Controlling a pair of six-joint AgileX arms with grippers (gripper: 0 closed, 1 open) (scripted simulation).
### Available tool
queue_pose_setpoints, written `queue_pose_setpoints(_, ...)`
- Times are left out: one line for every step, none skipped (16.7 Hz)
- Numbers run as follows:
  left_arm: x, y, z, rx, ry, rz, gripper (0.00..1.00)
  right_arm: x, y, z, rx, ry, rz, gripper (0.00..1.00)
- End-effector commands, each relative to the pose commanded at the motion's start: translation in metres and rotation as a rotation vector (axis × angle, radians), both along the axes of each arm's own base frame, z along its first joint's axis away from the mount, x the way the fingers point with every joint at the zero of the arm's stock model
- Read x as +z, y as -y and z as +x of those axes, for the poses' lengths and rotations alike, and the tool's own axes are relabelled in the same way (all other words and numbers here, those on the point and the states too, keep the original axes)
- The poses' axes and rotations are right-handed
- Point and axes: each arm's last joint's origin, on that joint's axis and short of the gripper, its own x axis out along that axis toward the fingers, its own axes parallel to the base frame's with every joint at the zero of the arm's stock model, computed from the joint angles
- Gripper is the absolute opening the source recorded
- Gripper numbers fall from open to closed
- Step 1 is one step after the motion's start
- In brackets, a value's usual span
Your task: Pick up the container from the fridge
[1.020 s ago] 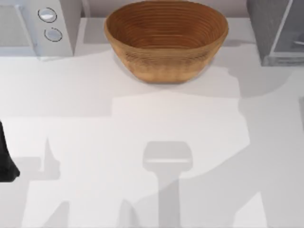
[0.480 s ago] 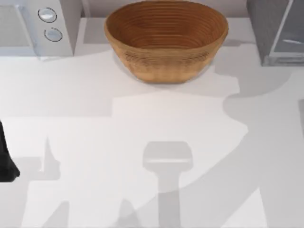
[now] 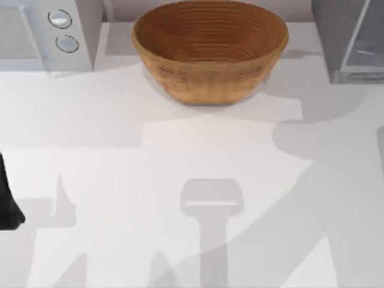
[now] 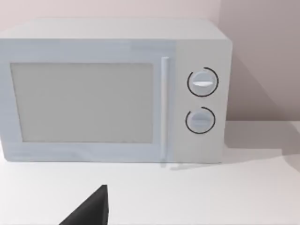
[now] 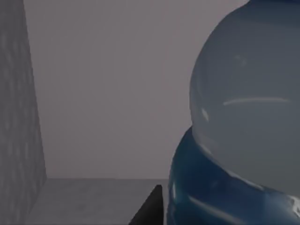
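Observation:
The fridge (image 3: 347, 42) stands at the table's back right corner, dark grey with a pale glassy door panel. The right wrist view looks into its grey inside (image 5: 103, 93). There the container (image 5: 243, 140) looms very close, a clear rounded bottle body over a blue-green label. A dark edge of my right gripper (image 5: 151, 210) lies right beside the label's lower part. Contact between them cannot be made out. My left gripper (image 4: 89, 212) is parked at the table's left edge, facing the white box with two dials.
A big woven brown basket (image 3: 210, 48) sits at the back middle. The white two-dial box (image 3: 48, 33) fills the back left corner. The left arm (image 3: 8, 201) shows as a black shape at the left edge. Arm shadows lie across the white tabletop (image 3: 180, 156).
The shadow on the table's right side has shifted and changed outline. The basket, the white box and the left arm have stayed put.

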Motion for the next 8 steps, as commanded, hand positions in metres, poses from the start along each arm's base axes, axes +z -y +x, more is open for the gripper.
queue_pose_setpoints(0.0,0.0,0.0,0.0,0.0,0.0,1.0,0.001,0.0,-0.005,0.0,0.001,-0.002,0.0)
queue_pose_setpoints(0.0,0.0,0.0,0.0,0.0,0.0,1.0,0.001,0.001,-0.012,-0.001,0.001,-0.003,0.0)
queue_pose_setpoints(0.0,0.0,0.0,0.0,0.0,0.0,1.0,0.001,0.001,-0.02,-0.002,0.0,-0.004,0.0)
queue_pose_setpoints(0.0,0.0,0.0,0.0,0.0,0.0,1.0,0.001,0.002,-0.03,-0.004,-0.003,-0.003,0.0)
queue_pose_setpoints(0.0,0.0,0.0,0.0,0.0,0.0,1.0,-0.001,0.002,-0.042,-0.004,-0.007,-0.002,0.0)
queue_pose_setpoints(0.0,0.0,0.0,0.0,0.0,0.0,1.0,-0.002,0.001,-0.054,-0.004,-0.013,0.0,0.0)
queue_pose_setpoints(0.0,0.0,0.0,0.0,0.0,0.0,1.0,-0.004,0.001,-0.066,-0.003,-0.018,0.002,0.0)
queue_pose_setpoints(0.0,0.0,0.0,0.0,0.0,0.0,1.0,-0.004,0.0,-0.077,-0.002,-0.018,0.003,0.0)
